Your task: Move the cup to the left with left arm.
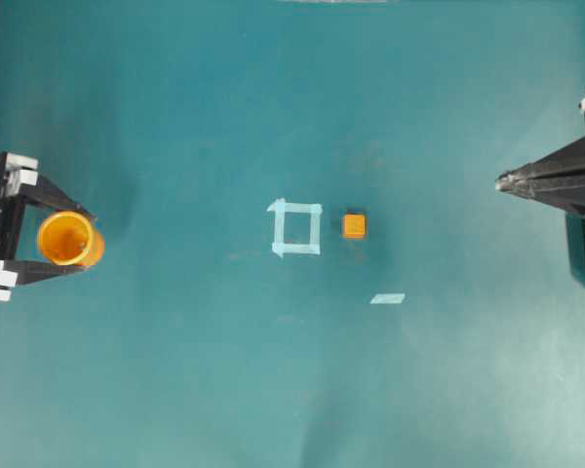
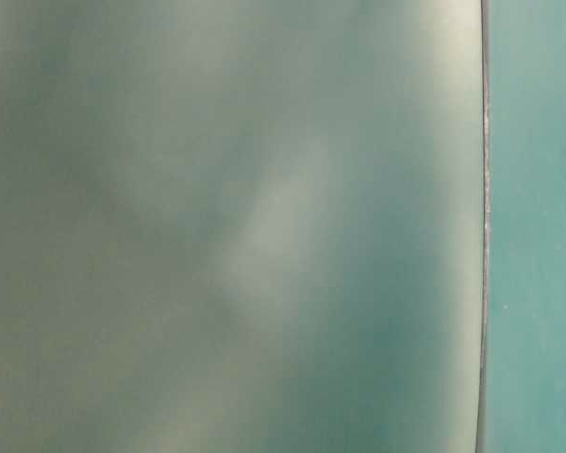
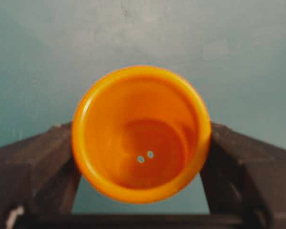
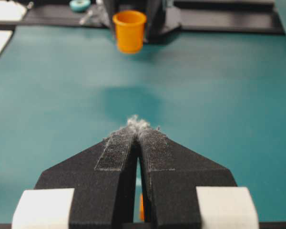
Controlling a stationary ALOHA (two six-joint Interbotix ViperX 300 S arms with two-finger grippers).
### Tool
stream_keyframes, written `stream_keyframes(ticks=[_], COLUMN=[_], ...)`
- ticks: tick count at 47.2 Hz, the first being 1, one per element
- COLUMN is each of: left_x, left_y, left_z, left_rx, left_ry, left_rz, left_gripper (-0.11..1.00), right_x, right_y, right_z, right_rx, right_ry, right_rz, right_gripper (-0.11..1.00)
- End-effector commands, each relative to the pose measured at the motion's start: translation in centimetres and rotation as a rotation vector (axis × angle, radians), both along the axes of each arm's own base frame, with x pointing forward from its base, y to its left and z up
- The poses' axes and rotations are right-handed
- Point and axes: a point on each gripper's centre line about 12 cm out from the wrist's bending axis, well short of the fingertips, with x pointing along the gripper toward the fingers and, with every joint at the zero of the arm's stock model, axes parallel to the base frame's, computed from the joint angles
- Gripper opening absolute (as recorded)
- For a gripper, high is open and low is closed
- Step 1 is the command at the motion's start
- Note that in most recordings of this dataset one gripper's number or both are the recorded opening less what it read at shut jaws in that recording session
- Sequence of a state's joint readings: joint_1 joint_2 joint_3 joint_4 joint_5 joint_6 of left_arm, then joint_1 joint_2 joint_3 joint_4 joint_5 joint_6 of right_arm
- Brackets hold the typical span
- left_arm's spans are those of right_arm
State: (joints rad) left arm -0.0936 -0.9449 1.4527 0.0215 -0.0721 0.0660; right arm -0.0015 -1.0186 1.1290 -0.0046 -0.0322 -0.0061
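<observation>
Table-level exterior view shows only blurred, perhaps teal surface (image 2: 264, 226).

No text, label, brand, number or sign could be read in any of the views. The only markings on the table (image 1: 175, 97) were a square outline of pale tape (image 1: 295, 227) and a short loose strip of the same tape (image 1: 387, 298) (both were blank, with no writing on them). The cup (image 1: 68, 239) and the small orange cube (image 1: 354, 226) carried no lettering that could be made out, and the table-level view was too blurred to show any mark.
</observation>
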Motion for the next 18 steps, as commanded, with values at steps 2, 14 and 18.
stream_keyframes(ticks=[2, 14, 18], left_x=[0.20, 0.27, 0.30], left_y=[-0.07, -0.05, 0.02], left_z=[0.13, 0.00, -0.16], left_rx=[-0.001, 0.001, 0.001], left_ry=[0.000, 0.006, 0.012], left_rz=[-0.002, -0.002, 0.003], left_gripper=[0.70, 0.70, 0.70], right_x=[0.26, 0.26, 0.26], right_y=[0.00, 0.00, 0.00], right_z=[1.32, 1.38, 1.38], right_rx=[-0.003, -0.003, -0.003], right_ry=[-0.035, -0.037, -0.037], right_rz=[0.000, 0.000, 0.000], right_gripper=[-0.01, -0.01, -0.01])
